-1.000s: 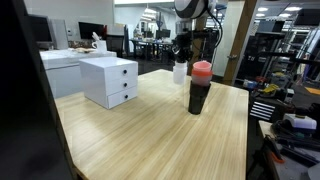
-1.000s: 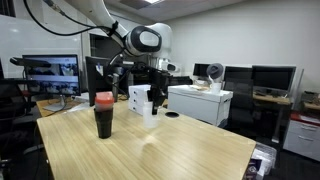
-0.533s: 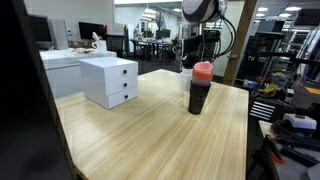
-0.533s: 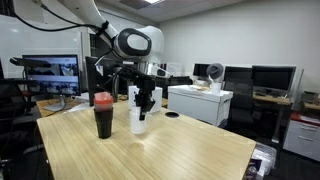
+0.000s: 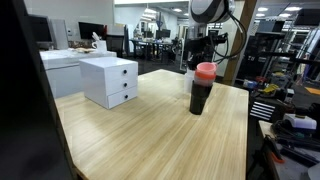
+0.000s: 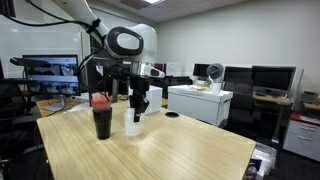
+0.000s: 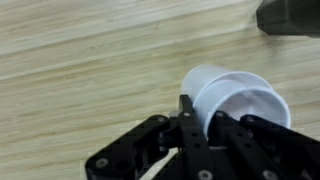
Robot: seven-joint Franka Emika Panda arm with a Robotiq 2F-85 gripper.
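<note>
I have the fingers (image 7: 188,118) closed on the white cup (image 7: 240,105), pinching its rim with one finger inside the wall and one outside. The wrist view shows the cup open side up, and it looks hollow. In an exterior view the cup (image 6: 132,122) hangs upright under the arm, low over the bench (image 6: 170,150). I cannot tell whether its base touches the wood.

Just beside it stands a dark tumbler (image 6: 101,118) with a red cup stacked in it (image 6: 100,99), upright on the bench and apart from the white cup. In an exterior view the tumbler (image 5: 201,92) stands in front and hides most of the cup (image 5: 189,76), so only a sliver of white shows at its side. In the wrist view the tumbler (image 7: 290,14) is a dark blur in the top corner.

A white drawer box (image 5: 110,80) sits on the bench, well apart from both.
</note>
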